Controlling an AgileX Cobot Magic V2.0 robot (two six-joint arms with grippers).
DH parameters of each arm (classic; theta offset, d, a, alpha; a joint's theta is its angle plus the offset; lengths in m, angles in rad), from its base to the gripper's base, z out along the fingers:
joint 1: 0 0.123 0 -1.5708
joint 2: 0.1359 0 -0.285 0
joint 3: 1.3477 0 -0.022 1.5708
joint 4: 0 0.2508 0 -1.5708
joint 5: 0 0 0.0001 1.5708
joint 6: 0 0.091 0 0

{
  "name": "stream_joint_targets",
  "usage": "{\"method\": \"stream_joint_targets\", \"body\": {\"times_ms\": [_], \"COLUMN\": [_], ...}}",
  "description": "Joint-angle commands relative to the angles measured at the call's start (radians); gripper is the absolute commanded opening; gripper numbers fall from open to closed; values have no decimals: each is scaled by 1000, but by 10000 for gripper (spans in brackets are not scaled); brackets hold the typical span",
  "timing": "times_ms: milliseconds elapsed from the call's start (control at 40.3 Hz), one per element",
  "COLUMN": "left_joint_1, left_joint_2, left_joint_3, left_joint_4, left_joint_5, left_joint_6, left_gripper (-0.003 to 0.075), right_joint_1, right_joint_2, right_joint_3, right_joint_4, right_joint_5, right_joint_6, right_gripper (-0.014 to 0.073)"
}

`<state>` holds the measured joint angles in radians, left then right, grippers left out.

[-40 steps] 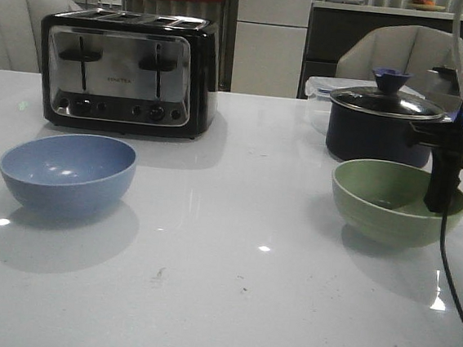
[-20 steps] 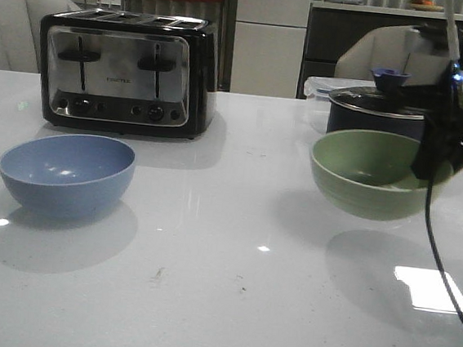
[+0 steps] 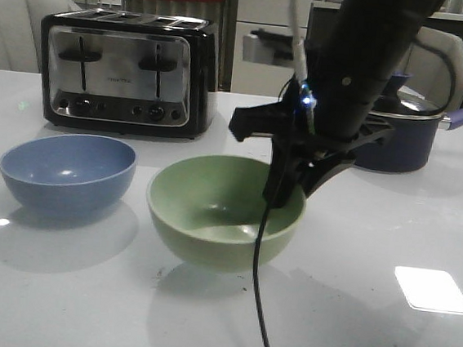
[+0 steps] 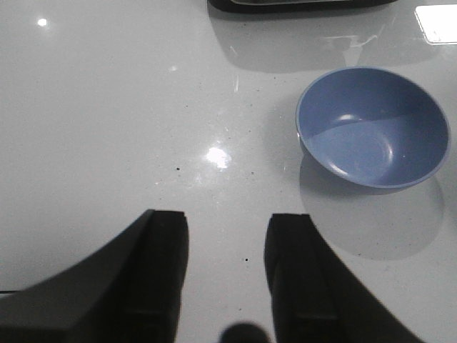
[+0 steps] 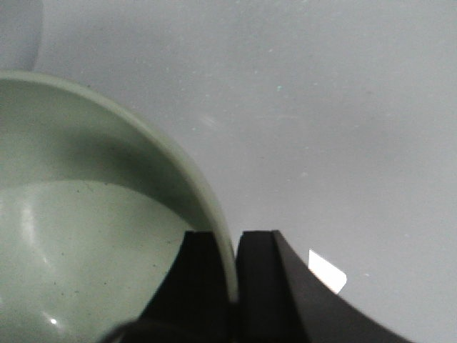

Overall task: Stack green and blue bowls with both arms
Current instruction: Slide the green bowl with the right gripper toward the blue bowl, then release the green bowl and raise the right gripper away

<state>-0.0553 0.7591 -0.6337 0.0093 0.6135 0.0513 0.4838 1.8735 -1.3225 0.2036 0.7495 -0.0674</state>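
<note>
Meanwhile my right gripper (image 3: pixel 289 186) pinched the rim of the green bowl (image 3: pixel 221 212), one finger inside the wall and one outside, holding it just above the white tabletop (image 3: pixel 349 316), close beside the blue bowl (image 3: pixel 66 171) but apart from it. My left gripper (image 4: pixel 225 275) hung unclenched over bare tabletop, grasping nothing, with the blue bowl resting near it. A toaster (image 3: pixel 127 69) stood behind the bowls

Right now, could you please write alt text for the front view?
The right gripper pinches the rim of a green bowl beside a blue bowl on a white table. A toaster and a dark saucepan stand behind.
</note>
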Motion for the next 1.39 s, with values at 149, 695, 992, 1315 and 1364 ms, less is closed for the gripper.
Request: {"method": "stream_joint_targets", "body": {"times_ms": [149, 695, 992, 1315, 1364], "left_joint_1": [3, 3, 3, 3, 3], "left_joint_2": [-1, -1, -1, 90, 123], "left_joint_3": [-35, -35, -35, -83, -97], "left_joint_4": [-1, -1, -22, -56, -67], "left_joint_5": [-78, -76, -88, -98, -93], "left_joint_6": [-7, -7, -7, -3, -3], "left_gripper": [327, 327, 328, 328, 328], "right_joint_1": [9, 31, 32, 32, 32], "right_joint_2": [6, -486, -834, -1004, -1004], "right_joint_3": [-26, 204, 472, 588, 588], "right_joint_4": [29, 28, 29, 31, 31], "right_joint_5": [-38, -119, -113, -110, -110], "right_joint_6": [-8, -225, -249, -249, -249], "right_gripper": [220, 381, 381, 381, 381]}}
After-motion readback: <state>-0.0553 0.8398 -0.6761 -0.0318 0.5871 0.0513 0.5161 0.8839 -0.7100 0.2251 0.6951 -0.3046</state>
